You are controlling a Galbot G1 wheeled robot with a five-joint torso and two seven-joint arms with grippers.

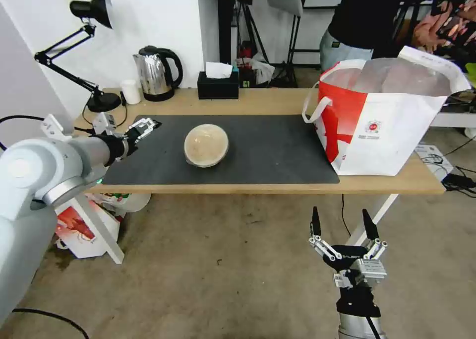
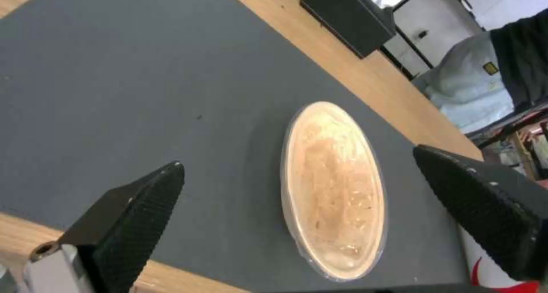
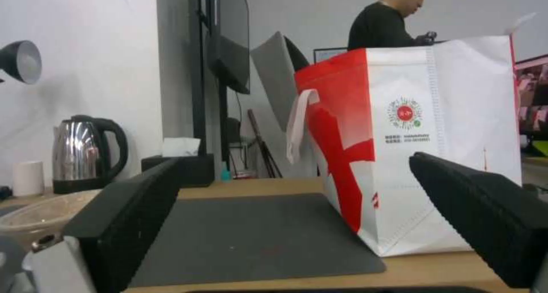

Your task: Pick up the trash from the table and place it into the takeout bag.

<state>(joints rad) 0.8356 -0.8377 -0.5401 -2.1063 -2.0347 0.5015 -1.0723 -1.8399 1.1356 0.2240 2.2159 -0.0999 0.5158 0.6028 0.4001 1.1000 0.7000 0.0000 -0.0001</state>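
Note:
The one piece of trash in sight is a tan domed round bowl [image 1: 206, 145] on the dark grey mat [image 1: 267, 150] near the middle of the table [image 1: 258, 101]. My left gripper [image 1: 145, 127] hovers over the mat's left end, open and empty, pointing at the bowl [image 2: 334, 186] from a short distance. At the table's right end stands the takeout bag [image 1: 384, 118], white with red panels and its foil-lined mouth open upward. My right gripper [image 1: 342, 226] is held in front of the table's front edge, open and empty, facing the bag [image 3: 411, 143].
A black desk lamp [image 1: 89, 41], small white cup [image 1: 131, 91], steel kettle [image 1: 156, 73] and black tissue box [image 1: 217, 85] line the table's back edge. A smaller red-and-white bag [image 1: 84, 230] lies on the floor under the left end. A person stands behind the takeout bag.

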